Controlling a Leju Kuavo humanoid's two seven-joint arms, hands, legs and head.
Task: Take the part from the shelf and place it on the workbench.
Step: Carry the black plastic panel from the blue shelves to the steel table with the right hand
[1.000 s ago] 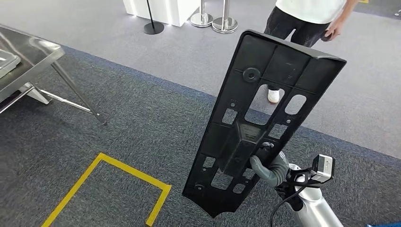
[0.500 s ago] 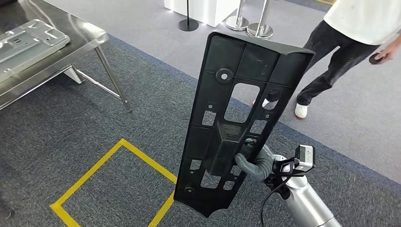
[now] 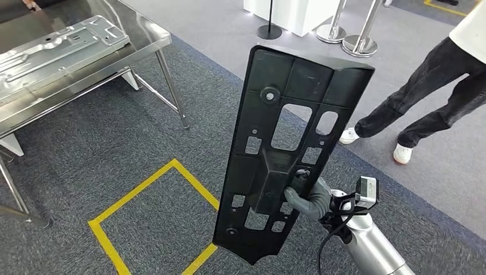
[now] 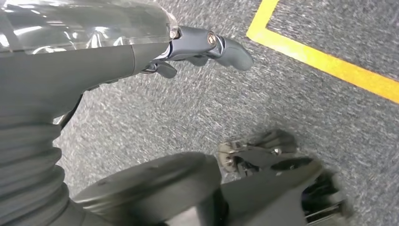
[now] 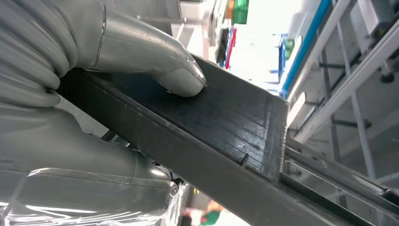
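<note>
The right hand (image 3: 306, 197) grips the part (image 3: 289, 149), a long black plastic panel with ribs and cut-out openings, by its lower half, holding it nearly upright and tilted a little to the right, off the floor in front of the robot. In the right wrist view the thumb (image 5: 181, 77) presses flat on the panel's ribbed face, with the rest of the hand under its edge. The left hand (image 4: 207, 47) hangs over the grey carpet (image 3: 114, 143), fingers loosely curled with nothing in them. The workbench (image 3: 146, 37), a steel table on thin legs, stands at upper left, well apart from the part; a silver stamped metal panel (image 3: 57, 48) lies along its top near the front edge. Yellow tape (image 3: 143, 192) marks a square on the carpet between the bench and the part. A person's legs (image 3: 427, 94) in dark trousers and white shoes stand at right beyond the part, with stanchion bases (image 3: 347, 37) behind.
</note>
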